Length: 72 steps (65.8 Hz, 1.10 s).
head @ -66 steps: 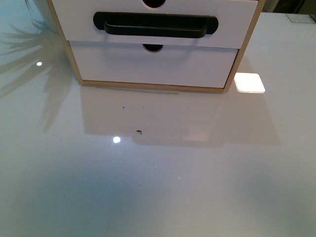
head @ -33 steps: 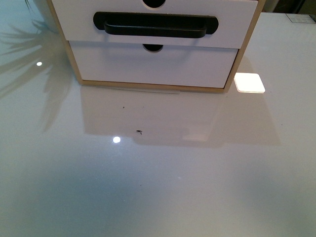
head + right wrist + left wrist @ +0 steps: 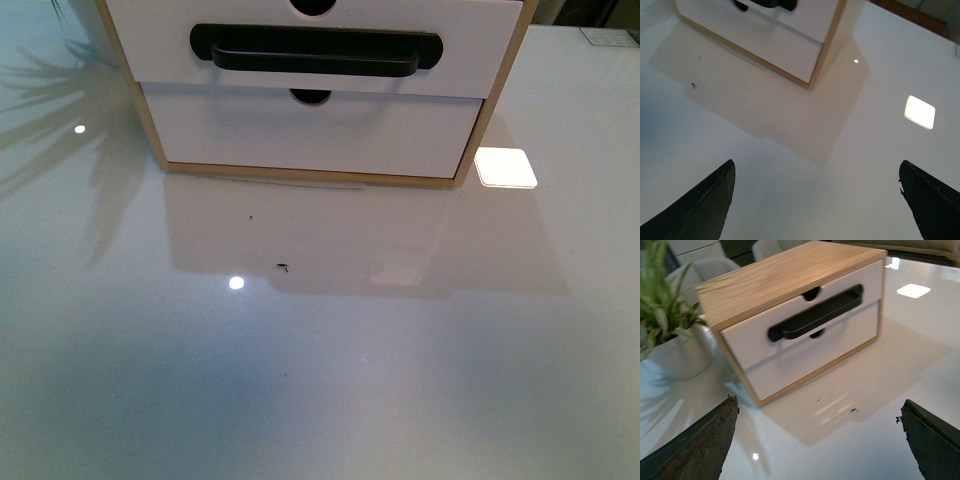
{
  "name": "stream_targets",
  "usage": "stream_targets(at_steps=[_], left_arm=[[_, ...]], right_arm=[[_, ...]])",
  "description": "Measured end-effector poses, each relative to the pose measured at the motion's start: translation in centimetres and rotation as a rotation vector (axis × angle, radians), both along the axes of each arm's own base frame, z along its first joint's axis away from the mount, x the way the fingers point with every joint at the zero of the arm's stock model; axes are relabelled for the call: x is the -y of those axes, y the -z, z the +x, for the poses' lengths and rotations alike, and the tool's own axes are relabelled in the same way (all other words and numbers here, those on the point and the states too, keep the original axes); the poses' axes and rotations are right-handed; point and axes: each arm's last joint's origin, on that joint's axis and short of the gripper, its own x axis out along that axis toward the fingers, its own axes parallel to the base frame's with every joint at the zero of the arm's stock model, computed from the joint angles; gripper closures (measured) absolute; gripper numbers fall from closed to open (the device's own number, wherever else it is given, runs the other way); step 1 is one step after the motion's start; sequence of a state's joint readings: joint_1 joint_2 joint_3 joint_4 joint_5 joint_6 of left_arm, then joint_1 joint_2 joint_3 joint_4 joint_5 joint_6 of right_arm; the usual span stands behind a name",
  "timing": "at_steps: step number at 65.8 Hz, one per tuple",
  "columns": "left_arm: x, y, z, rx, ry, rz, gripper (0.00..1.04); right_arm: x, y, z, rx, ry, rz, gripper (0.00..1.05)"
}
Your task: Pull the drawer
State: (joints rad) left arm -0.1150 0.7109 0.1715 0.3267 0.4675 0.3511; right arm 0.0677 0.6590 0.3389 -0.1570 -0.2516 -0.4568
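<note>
A light wood cabinet (image 3: pixel 785 275) stands at the far edge of the glossy white table (image 3: pixel 320 360). Its upper drawer (image 3: pixel 160 40) has a white front, a half-round notch (image 3: pixel 312 6) and a long black bar handle (image 3: pixel 315 52), also seen as the handle (image 3: pixel 815 315) in the left wrist view. Below it is a plain white drawer front (image 3: pixel 310 135). Neither arm shows in the front view. My left gripper (image 3: pixel 817 412) is open, well short of the cabinet. My right gripper (image 3: pixel 817 172) is open over bare table, off the cabinet's right corner (image 3: pixel 812 82).
A potted green plant (image 3: pixel 662 315) in a white pot stands beside the cabinet's left side. Bright light reflections (image 3: pixel 505 167) lie on the table right of the cabinet. A small dark speck (image 3: pixel 283 267) marks the table in front.
</note>
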Motion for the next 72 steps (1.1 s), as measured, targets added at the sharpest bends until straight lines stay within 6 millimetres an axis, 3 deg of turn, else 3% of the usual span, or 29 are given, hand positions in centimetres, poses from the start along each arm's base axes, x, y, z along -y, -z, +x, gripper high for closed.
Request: stream_targets(at_steps=[30,49,72], left_arm=[[2.7,-1.2,9.4,-0.081,0.332,0.184,0.07],[5.3,-0.8,16.3,-0.053,0.402,0.489,0.07],[6.9,-1.2,20.1,-0.037,0.445,0.612,0.07]], right_arm=[[-1.5,-1.1,8.3,-0.065,-0.283,-0.176,0.09],[-4.4,-1.7,14.0,-0.06,-0.44,-0.286,0.09],[-7.5,-1.3,17.1,-0.056,-0.536,-0.329,0.09]])
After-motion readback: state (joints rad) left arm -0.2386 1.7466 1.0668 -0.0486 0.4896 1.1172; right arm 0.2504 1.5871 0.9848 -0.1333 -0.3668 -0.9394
